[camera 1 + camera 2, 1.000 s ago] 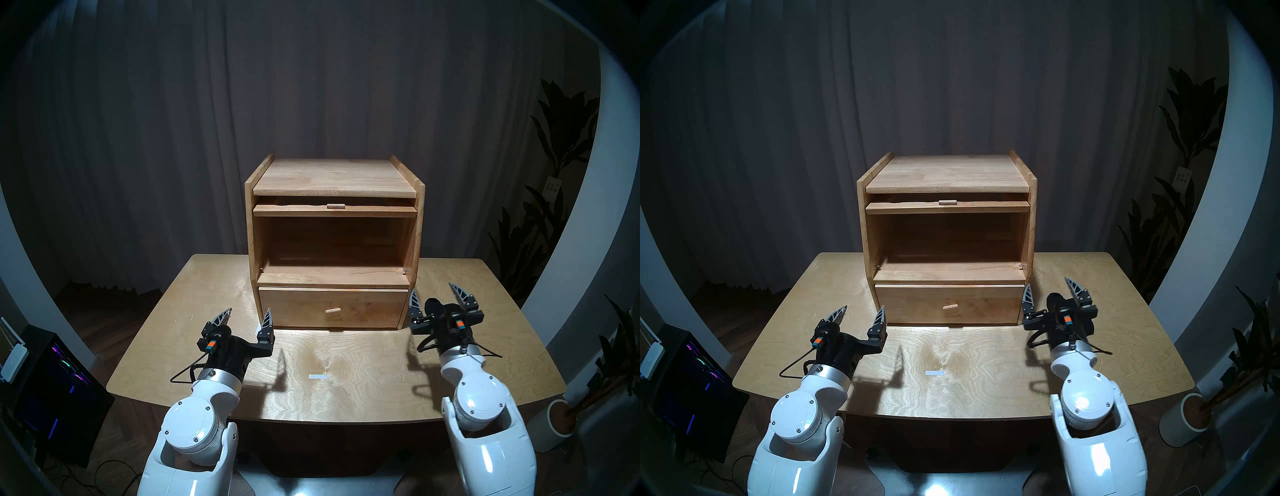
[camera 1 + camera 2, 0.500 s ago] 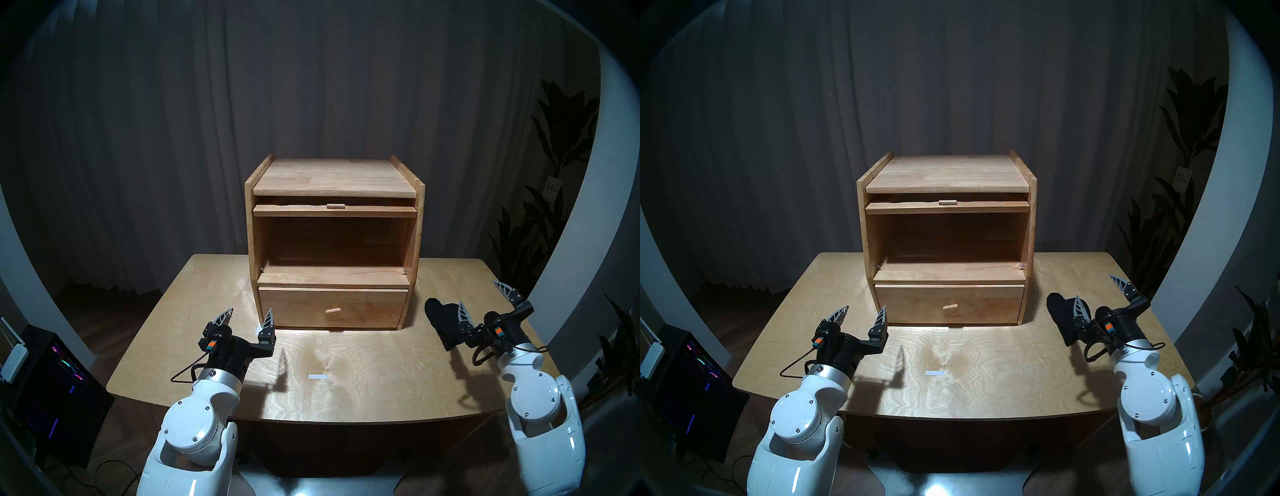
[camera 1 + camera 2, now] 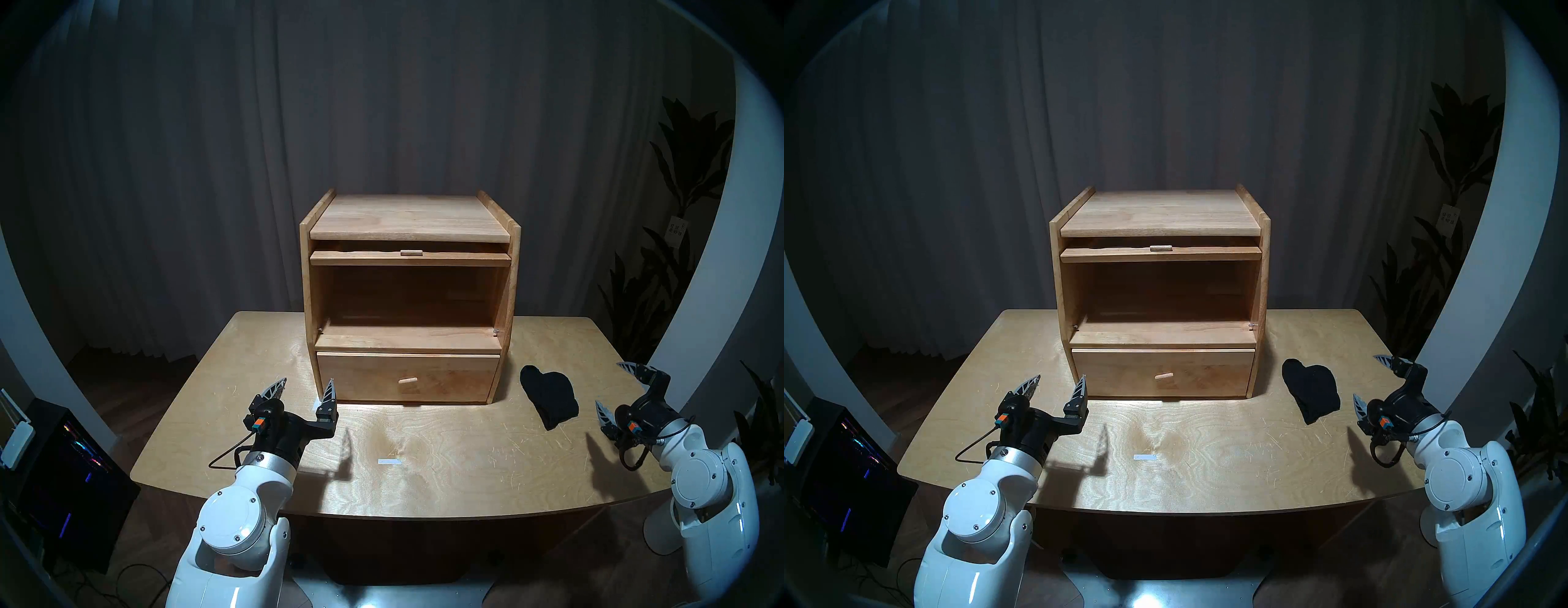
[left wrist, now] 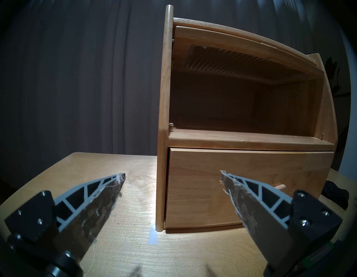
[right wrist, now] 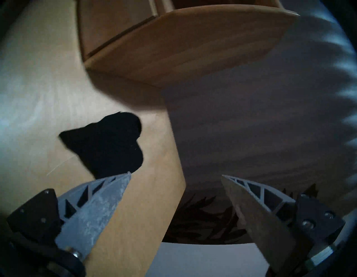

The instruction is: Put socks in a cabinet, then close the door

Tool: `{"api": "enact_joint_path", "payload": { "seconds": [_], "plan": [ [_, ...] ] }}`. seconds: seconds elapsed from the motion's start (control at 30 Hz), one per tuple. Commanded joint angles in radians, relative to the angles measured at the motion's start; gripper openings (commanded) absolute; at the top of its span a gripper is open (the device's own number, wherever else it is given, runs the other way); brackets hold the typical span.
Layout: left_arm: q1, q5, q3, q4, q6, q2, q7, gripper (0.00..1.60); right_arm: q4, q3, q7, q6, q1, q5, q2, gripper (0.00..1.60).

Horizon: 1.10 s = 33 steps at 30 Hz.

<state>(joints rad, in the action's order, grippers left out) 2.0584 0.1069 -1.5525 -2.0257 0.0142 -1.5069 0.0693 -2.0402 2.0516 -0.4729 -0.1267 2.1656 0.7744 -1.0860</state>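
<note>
Open way into the cabinet

The cabinet [image 3: 410,297] mouth gapes wide, its door [image 3: 410,258] lifted up. Bare table [image 3: 424,475] lies in front; only the socks [image 3: 550,396] lie beside it.

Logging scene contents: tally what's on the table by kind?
Wooden cabinet: 1
Black socks bundle: 1
White tape strips: 2, one mid-table, one at the cabinet's front left corner
Total: 4
</note>
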Motion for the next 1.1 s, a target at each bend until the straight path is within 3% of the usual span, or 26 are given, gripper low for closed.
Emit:
{"api": "enact_joint_path", "payload": {
  "seconds": [0.0,0.1,0.53,0.83,1.07],
  "plan": [
    [-0.007,-0.005,-0.003,-0.027,-0.01,0.001,-0.004,1.6,0.076,-0.014,-0.118,-0.097,-0.047,0.081,0.109,1.6],
    [-0.006,-0.005,-0.003,-0.029,-0.01,0.002,-0.005,1.6,0.145,-0.077,-0.164,-0.107,-0.114,0.05,0.157,1.6],
    [-0.006,-0.006,-0.001,-0.028,-0.01,0.006,-0.007,1.6,0.271,-0.224,-0.118,-0.083,-0.22,-0.04,0.242,1.6],
    [-0.004,-0.008,0.001,-0.031,-0.011,0.007,-0.014,1.6,0.446,-0.342,-0.097,-0.085,-0.349,-0.047,0.297,1.6],
    [-0.004,-0.009,0.003,-0.031,-0.011,0.008,-0.018,1.6,0.512,-0.406,-0.075,-0.081,-0.419,-0.045,0.309,1.6]
  ]
}}
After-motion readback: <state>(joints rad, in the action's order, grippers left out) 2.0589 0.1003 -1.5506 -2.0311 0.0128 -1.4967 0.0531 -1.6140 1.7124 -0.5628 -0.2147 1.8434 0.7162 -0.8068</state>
